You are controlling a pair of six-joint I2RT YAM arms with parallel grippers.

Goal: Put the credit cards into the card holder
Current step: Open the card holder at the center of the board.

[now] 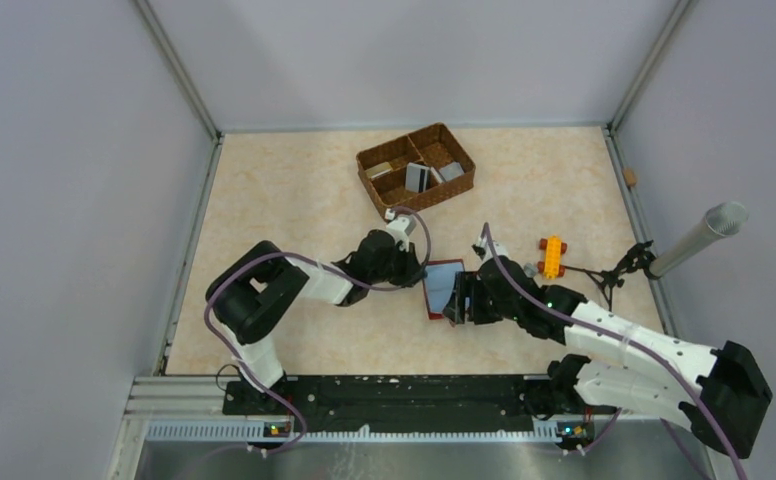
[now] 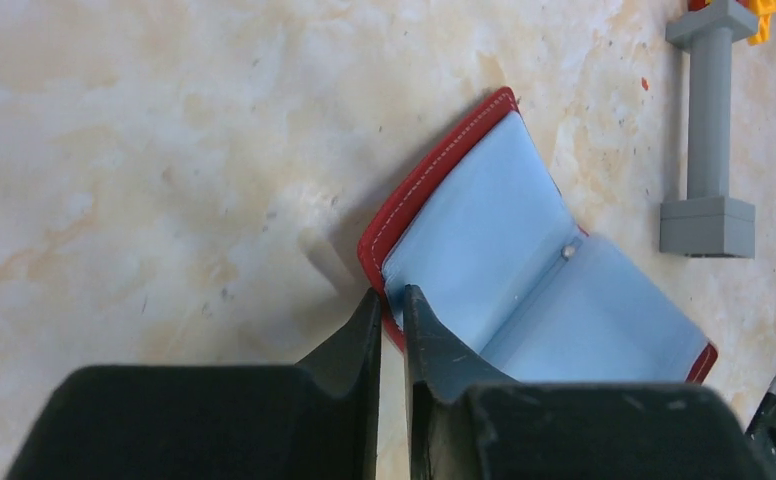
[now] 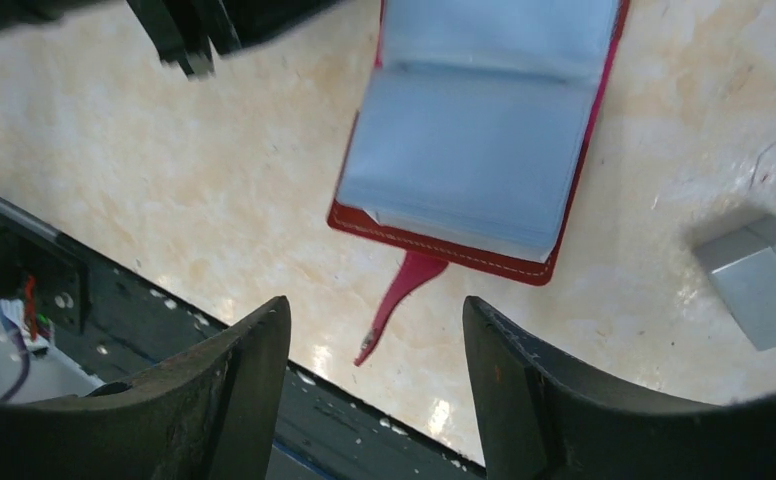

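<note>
Left fingers [image 2: 364, 340] pinch an edge of the card holder [image 2: 484, 230].

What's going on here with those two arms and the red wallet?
An open red card holder lies on the table between two robot arms. The left gripper pinches an edge of its cover, seemingly to steady it. The right gripper hangs open above the end with the snap tab, holding nothing. The credit cards sit in the wicker basket farther back; no card shows in the holder's pockets.
</note>
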